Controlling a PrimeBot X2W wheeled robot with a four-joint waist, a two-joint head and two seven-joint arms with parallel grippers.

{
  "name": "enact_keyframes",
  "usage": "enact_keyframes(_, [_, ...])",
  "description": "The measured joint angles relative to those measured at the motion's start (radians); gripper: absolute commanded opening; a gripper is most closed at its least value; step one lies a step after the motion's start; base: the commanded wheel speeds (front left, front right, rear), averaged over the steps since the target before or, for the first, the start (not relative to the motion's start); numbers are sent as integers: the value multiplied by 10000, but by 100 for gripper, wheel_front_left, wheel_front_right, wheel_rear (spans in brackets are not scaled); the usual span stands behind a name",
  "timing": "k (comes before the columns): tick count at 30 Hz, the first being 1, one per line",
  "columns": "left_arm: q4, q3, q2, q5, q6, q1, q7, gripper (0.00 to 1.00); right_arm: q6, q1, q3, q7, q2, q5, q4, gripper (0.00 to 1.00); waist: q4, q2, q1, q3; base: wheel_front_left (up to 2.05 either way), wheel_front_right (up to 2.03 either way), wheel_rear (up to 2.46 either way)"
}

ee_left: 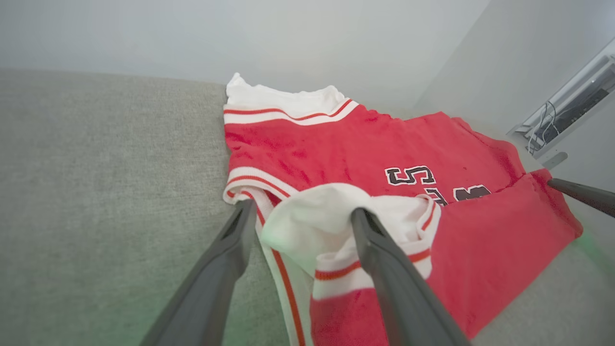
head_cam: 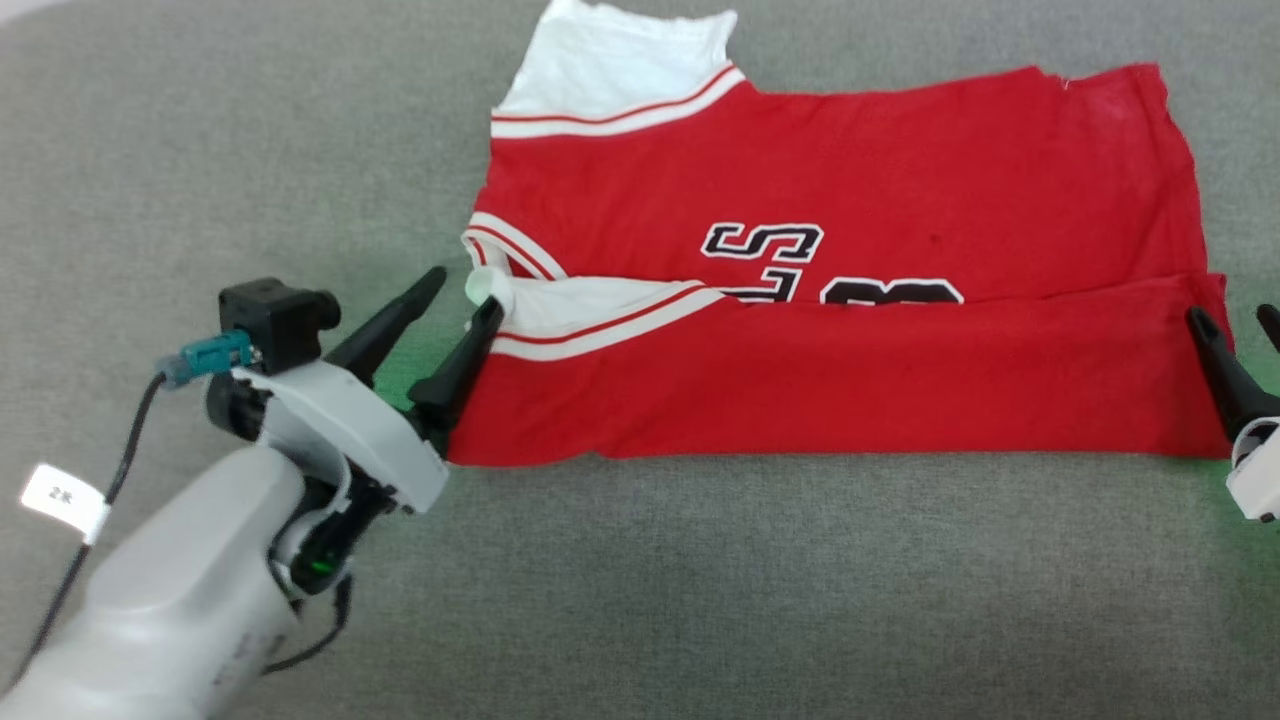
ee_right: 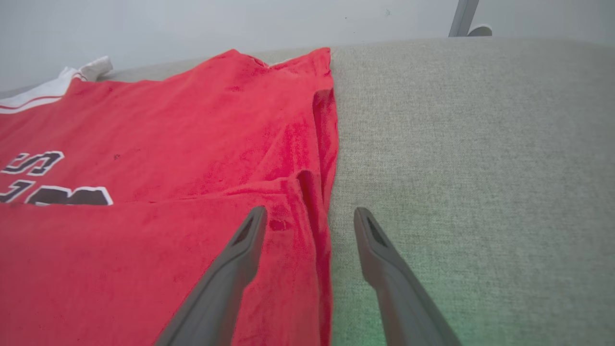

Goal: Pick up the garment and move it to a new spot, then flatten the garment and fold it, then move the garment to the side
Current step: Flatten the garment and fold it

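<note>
Both spread and empty, my left fingers (head_cam: 462, 355) and right fingers (head_cam: 1218, 368) flank the small red white-sleeved jersey (head_cam: 850, 190) at its fold, letting it settle on the grey cloth bench (head_cam: 700, 580).

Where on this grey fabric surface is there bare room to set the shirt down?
The grey fabric surface is bare on the robot's side of the red jersey shirt with white sleeves, and left of it beyond the open left claw. Crowded: the shirt's two ends, where the left claw and open right claw stand.

The garment (head_cam: 850, 180) lies on the fabric surface (head_cam: 700, 580) between the left claw (head_cam: 465, 289) and right claw (head_cam: 1232, 314).
</note>
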Motion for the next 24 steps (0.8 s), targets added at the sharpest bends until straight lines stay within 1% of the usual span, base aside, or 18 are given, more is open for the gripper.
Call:
enact_keyframes(4, [27,-472,598,102,0,-408,646,100,0,166,-176,-291,67,121,104,100,66,0,0,-374,0,0,0])
enact_keyframes(7, [-173,-738,1087,67,19,-777,1789,100,0,414,-341,-428,136,199,90,100,118,0,0,-670,0,0,0])
enact_keyframes(9, [-433,-920,1394,-29,180,-873,2740,100,0,574,-389,-437,178,203,59,100,153,0,0,-859,0,0,0])
enact_keyframes(11, [-836,-1037,1676,-387,370,-895,3768,100,0,656,-422,-435,251,211,8,100,179,0,0,-1026,0,0,0])
enact_keyframes(15, [-2002,-1304,2165,-1609,903,-734,6103,100,0,823,-431,-414,359,209,-96,100,168,0,0,-1243,0,0,0])
enact_keyframes(17, [-2546,-1496,2428,-1944,1198,-518,6913,100,0,889,-428,-347,397,211,-199,100,107,0,0,-1263,0,0,0])
enact_keyframes(20, [-2924,-1544,2587,-2301,1498,-379,7382,100,0,872,-437,-290,431,249,-376,100,-28,0,0,-1205,0,0,0])
enact_keyframes(22, [-2869,-1457,2491,-2692,1605,-256,7482,100,0,824,-424,-240,447,284,-523,100,-150,0,0,-1115,0,0,0])
enact_keyframes(24, [-2545,-1421,2368,-2824,1672,-194,7494,100,0,736,-408,-226,462,288,-644,100,-282,0,0,-1015,0,0,0])
